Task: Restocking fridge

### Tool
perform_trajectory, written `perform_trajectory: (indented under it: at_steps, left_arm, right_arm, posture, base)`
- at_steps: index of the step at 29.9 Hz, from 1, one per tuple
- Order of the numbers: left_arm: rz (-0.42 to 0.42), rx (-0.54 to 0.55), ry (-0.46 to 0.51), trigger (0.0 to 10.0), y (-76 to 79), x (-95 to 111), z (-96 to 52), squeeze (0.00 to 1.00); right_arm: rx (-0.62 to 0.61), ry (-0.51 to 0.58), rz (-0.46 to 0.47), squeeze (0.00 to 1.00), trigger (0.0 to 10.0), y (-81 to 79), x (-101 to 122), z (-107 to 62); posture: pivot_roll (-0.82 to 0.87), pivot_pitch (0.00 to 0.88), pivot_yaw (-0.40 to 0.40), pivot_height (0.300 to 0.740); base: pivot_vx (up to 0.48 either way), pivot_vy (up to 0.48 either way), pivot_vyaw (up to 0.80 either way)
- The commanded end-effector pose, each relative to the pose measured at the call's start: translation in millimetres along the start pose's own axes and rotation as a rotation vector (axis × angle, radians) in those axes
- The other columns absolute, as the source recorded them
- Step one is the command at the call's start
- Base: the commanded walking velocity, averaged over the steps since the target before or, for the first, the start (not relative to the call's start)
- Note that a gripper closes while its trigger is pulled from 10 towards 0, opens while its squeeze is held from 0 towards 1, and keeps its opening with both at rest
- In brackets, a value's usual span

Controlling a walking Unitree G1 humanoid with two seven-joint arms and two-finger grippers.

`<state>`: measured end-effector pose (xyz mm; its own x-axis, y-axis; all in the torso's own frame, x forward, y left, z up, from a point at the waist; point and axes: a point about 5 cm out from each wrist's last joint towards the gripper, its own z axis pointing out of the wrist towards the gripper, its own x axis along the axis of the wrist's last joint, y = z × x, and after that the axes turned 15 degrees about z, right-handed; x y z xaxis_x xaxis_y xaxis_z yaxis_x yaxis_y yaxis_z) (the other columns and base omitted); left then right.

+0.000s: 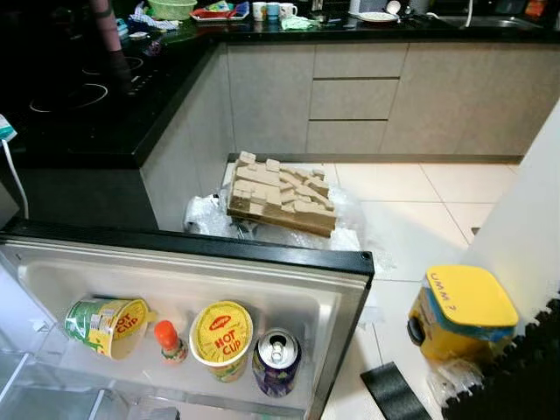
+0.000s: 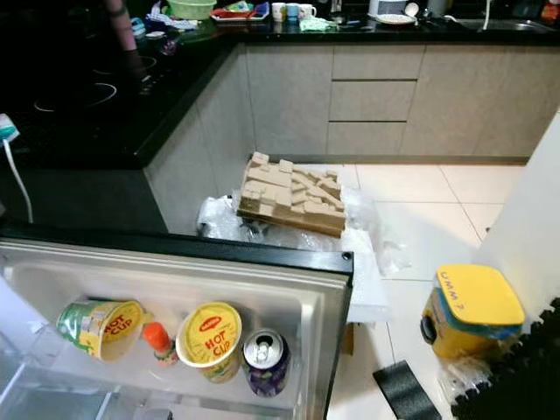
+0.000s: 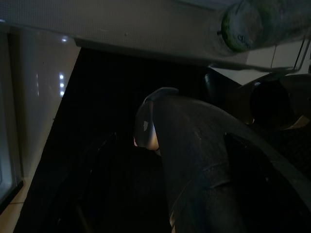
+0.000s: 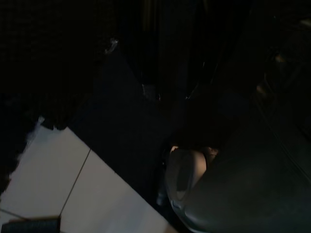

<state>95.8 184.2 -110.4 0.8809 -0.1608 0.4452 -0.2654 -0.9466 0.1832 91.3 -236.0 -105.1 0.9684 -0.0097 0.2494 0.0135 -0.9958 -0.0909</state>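
The fridge door [image 1: 262, 248] stands open in front of me, its shelf facing up. On the shelf, from left to right, lie a tipped cup of Hot Cup noodles [image 1: 107, 325], a small orange-capped bottle [image 1: 169, 341], an upright Hot Cup [image 1: 222, 338] and a purple drink can [image 1: 277, 360]. A tub with a yellow lid [image 1: 461, 312] stands on the floor to the right. Both arms are moving in the shade, and their wrist views are very dark. A green-capped bottle [image 3: 241, 26] is faintly lit in the left wrist view.
A stack of pale blocks [image 1: 280, 194] on crumpled plastic sits on the tiled floor beyond the door. A black counter with a hob [image 1: 79, 105] runs along the left, with grey cabinets [image 1: 350, 96] behind. A black mat [image 1: 394, 394] lies at the lower right.
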Motion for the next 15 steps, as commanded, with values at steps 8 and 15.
perform_trajectory:
  at_steps: [8,15]
  left_arm:
    - [0.001,-0.025,-0.067,10.0,7.7,-15.9,-1.2,0.0]
    - [0.011,-0.016,-0.044,10.0,3.3,-11.7,-1.9,0.0]
  right_arm:
    - [0.006,-0.003,0.01,0.0,10.0,-1.7,-1.4,0.5]
    - [0.005,-0.002,0.01,0.0,10.0,-1.1,-0.9,0.3]
  posture:
    - [-0.06,0.0,-0.019,0.74]
    - [-0.06,0.0,-0.022,0.74]
  base:
    - [-0.228,0.0,0.0]
    - [0.0,0.0,0.0]
